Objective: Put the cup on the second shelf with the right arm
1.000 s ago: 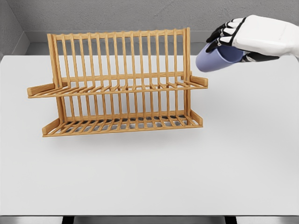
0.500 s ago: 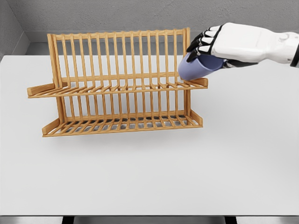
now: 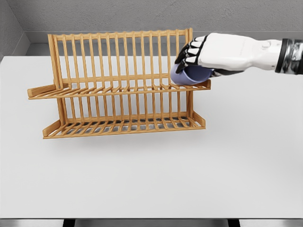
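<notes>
A wooden two-tier dish rack (image 3: 118, 85) stands on the white table (image 3: 151, 179). My right hand (image 3: 196, 59) reaches in from the right edge and is shut on a lavender-blue cup (image 3: 187, 75). The cup is tilted on its side, its mouth toward the right, and sits low at the right end of the rack's upper shelf (image 3: 142, 89). I cannot tell whether the cup touches the slats. Black-tipped fingers (image 3: 184, 52) wrap over the cup's top and hide part of it. The left arm is out of view.
The rack's lower shelf (image 3: 123, 126) holds nothing. A grey wall runs behind the table's far edge, and the table's near edge lies at the bottom of the view.
My right hand has carried the cup leftward and down, from the open air right of the rack onto the right end of the upper shelf.
</notes>
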Available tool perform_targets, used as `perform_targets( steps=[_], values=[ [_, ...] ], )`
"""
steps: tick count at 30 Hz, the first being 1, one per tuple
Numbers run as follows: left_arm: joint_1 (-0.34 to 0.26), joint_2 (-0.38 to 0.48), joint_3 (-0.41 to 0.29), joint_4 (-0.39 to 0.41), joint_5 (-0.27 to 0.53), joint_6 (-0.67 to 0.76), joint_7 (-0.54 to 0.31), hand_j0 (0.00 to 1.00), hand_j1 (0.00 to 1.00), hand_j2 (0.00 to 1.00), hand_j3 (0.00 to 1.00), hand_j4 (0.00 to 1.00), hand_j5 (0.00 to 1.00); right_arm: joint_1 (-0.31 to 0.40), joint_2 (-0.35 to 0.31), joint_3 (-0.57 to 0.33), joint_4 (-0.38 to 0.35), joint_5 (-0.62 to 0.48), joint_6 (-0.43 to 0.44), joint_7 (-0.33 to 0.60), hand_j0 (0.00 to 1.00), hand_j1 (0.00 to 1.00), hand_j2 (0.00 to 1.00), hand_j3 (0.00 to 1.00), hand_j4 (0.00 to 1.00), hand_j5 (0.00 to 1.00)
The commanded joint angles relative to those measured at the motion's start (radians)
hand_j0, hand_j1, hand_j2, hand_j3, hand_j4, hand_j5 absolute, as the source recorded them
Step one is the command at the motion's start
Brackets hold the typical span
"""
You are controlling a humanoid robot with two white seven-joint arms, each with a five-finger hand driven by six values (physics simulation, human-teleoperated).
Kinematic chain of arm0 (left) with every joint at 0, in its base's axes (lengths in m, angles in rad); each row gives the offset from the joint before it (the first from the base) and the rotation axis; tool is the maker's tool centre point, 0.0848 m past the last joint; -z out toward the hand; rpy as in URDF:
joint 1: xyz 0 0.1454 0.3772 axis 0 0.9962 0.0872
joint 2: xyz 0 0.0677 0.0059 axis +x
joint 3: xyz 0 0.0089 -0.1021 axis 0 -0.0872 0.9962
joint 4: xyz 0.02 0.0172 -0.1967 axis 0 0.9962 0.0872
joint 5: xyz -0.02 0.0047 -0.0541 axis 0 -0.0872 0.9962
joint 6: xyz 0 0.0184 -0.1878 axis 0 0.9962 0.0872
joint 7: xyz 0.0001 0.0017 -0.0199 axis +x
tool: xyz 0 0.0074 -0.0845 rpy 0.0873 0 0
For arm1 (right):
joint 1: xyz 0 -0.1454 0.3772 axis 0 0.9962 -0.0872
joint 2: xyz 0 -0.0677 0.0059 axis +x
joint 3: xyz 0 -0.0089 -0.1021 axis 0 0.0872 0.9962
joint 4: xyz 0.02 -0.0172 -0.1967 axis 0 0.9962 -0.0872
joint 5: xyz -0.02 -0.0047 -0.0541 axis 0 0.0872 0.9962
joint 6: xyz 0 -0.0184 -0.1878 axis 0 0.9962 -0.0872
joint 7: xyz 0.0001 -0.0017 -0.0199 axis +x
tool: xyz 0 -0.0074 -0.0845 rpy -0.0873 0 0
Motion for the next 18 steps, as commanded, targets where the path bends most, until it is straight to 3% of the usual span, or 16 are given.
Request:
perform_targets(
  steps=[1, 2, 11, 14, 16, 18],
  values=[
    [0.000, 0.000, 0.000, 0.000, 0.000, 0.000, 0.000, 1.00, 1.00, 1.00, 1.00, 1.00, 1.00, 0.000, 0.007, 0.015, 0.000, -0.007, 0.010, 0.005, 0.82, 0.82, 0.82, 0.82, 0.82, 0.82],
    [0.000, 0.000, 0.000, 0.001, 0.000, 0.000, 0.000, 1.00, 1.00, 1.00, 1.00, 1.00, 1.00, 0.000, 0.007, 0.015, 0.000, -0.007, 0.025, 0.005, 1.00, 1.00, 1.00, 1.00, 1.00, 1.00],
    [0.000, 0.000, 0.000, 0.000, 0.000, 0.000, 0.000, 1.00, 1.00, 1.00, 1.00, 1.00, 1.00, -0.023, -0.001, -0.003, -0.026, -0.008, 0.022, 0.005, 1.00, 1.00, 1.00, 1.00, 1.00, 1.00],
    [0.000, 0.000, 0.000, 0.000, 0.000, 0.000, 0.000, 1.00, 1.00, 1.00, 1.00, 1.00, 1.00, -0.028, -0.016, -0.065, -0.038, -0.008, 0.013, 0.006, 1.00, 1.00, 1.00, 1.00, 1.00, 1.00],
    [0.000, 0.000, 0.000, 0.000, 0.000, 0.000, 0.000, 1.00, 1.00, 1.00, 1.00, 1.00, 1.00, -0.017, -0.072, -0.115, -0.046, -0.008, 0.007, 0.009, 1.00, 1.00, 1.00, 1.00, 1.00, 1.00],
    [0.000, 0.000, 0.000, 0.000, 0.000, 0.000, 0.000, 1.00, 1.00, 1.00, 1.00, 1.00, 1.00, 0.034, -0.104, -0.239, -0.046, -0.019, -0.006, 0.050, 1.00, 1.00, 1.00, 1.00, 1.00, 1.00]
  ],
)
